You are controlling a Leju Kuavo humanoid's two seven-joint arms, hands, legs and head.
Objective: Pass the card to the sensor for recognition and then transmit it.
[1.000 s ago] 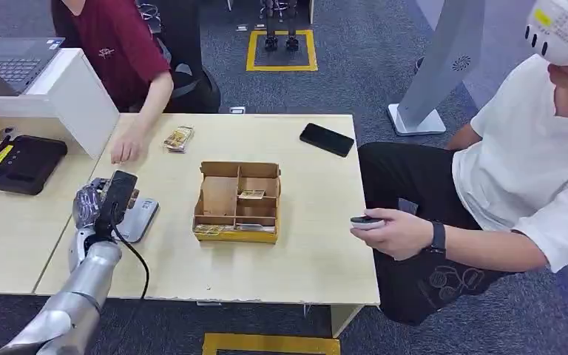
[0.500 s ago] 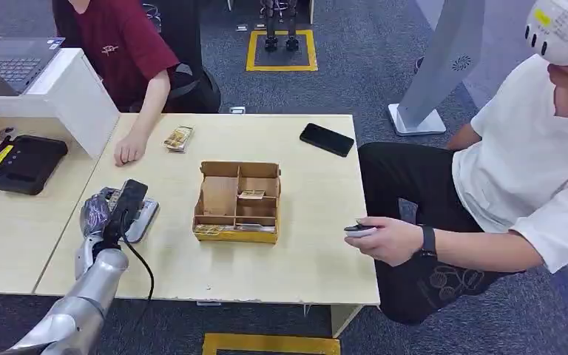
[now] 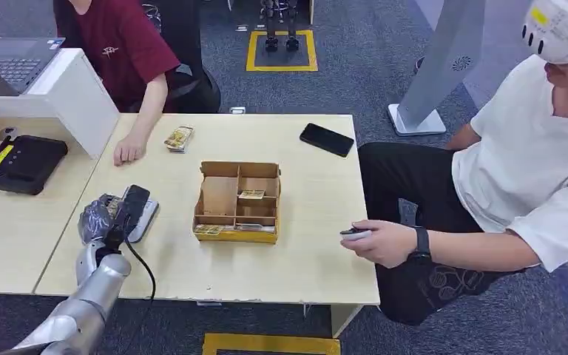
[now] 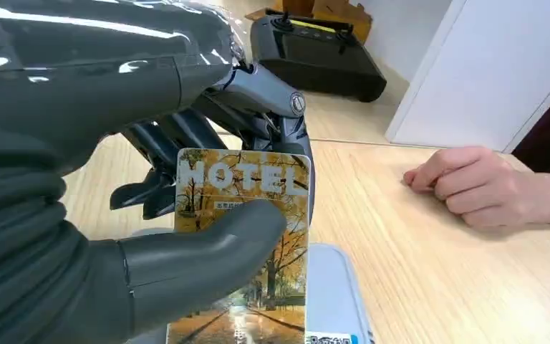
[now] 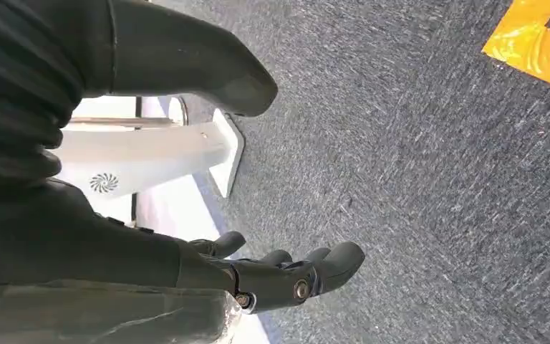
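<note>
My left hand hangs over the grey card sensor near the table's left edge. In the left wrist view the hand pinches a hotel card printed with autumn trees between thumb and fingers, held just above the sensor pad. A brown compartment box with cards in it sits mid-table. My right hand hangs beside my body over the carpet, fingers apart and holding nothing.
A person in red rests a hand on the table beyond the sensor, beside a stack of cards. A black phone lies far right. A seated person in white holds a small controller. A black device lies on the left desk.
My left hand has moved toward me and slightly right with the card, coming down over the sensor. The person's hand with the controller has drifted a little left.
</note>
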